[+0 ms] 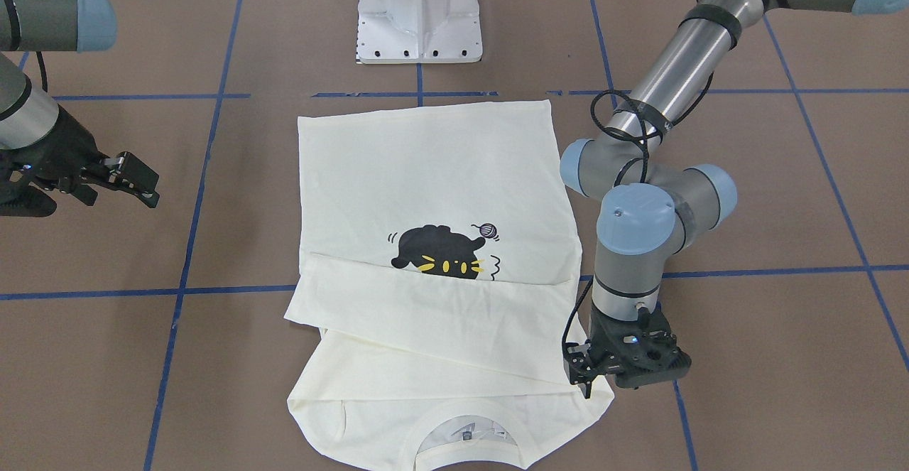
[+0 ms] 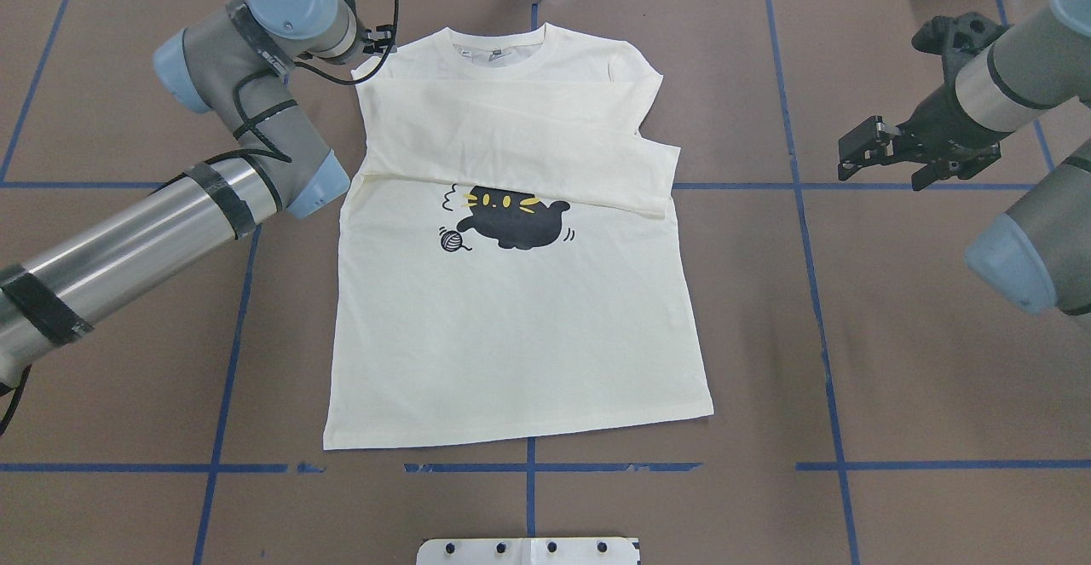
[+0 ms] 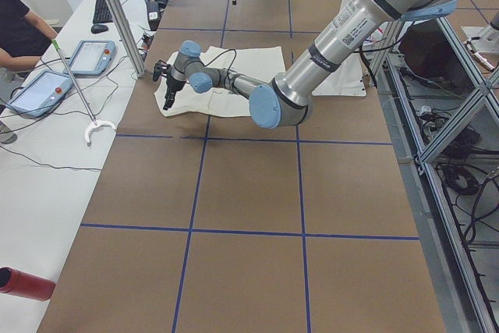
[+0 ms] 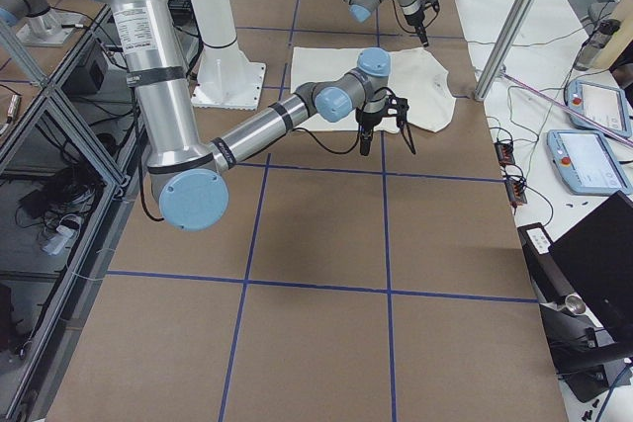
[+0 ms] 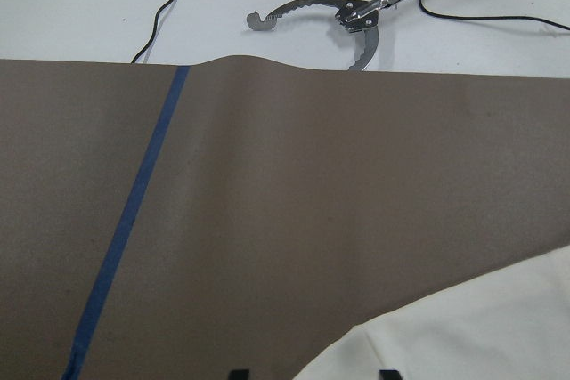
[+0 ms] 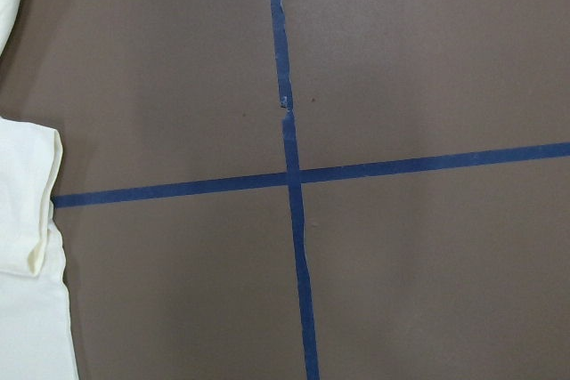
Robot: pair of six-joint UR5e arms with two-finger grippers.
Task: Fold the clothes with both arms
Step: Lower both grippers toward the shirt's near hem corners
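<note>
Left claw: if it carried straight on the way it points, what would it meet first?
Probably the shoulder corner of the cream-white shirt with a black cat print, at its edge. The left claw points down at a slant there; its wrist view shows cloth below, brown table beside. Its height is unclear.

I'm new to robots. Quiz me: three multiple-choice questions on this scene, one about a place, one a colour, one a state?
1. The left gripper is at: A) a corner of the shirt by the collar B) its bottom edge C) nowhere near it.
2. The cat print is: A) red B) black C) blue.
3. The shirt lies: A) crumpled B) hanging C) flat, a sleeve folded across it.
A: the front view shows it at that corner. B: its body is black. C: it lies smooth on the table.
</note>
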